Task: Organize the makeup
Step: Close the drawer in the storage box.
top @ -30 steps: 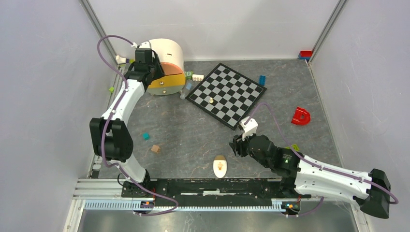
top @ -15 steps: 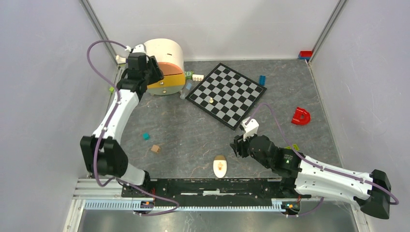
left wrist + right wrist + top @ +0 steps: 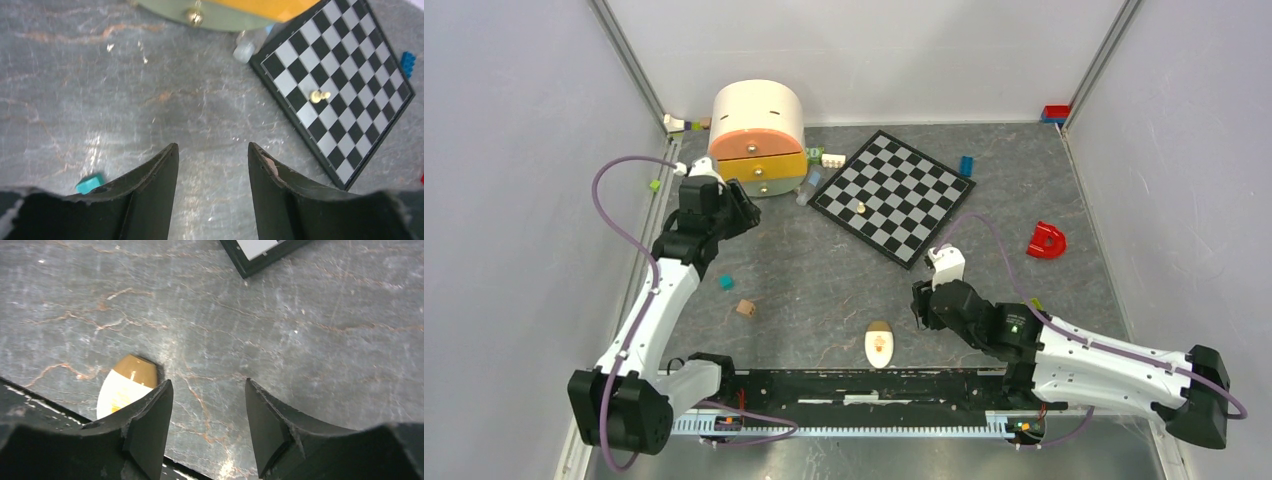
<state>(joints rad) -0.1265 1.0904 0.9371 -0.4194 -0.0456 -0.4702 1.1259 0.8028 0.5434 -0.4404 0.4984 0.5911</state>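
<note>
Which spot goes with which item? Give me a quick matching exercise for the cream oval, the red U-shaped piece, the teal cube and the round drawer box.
Items:
1. cream oval
2. red U-shaped piece
3. teal cube
4. round drawer box

Places:
A. far left corner
B. by the black base rail
C. right of the chessboard
D. beside the tan cube

Pairs: 1-B, 2-C, 3-D, 4-A

Bright even light, soft shadows (faint glare)
</note>
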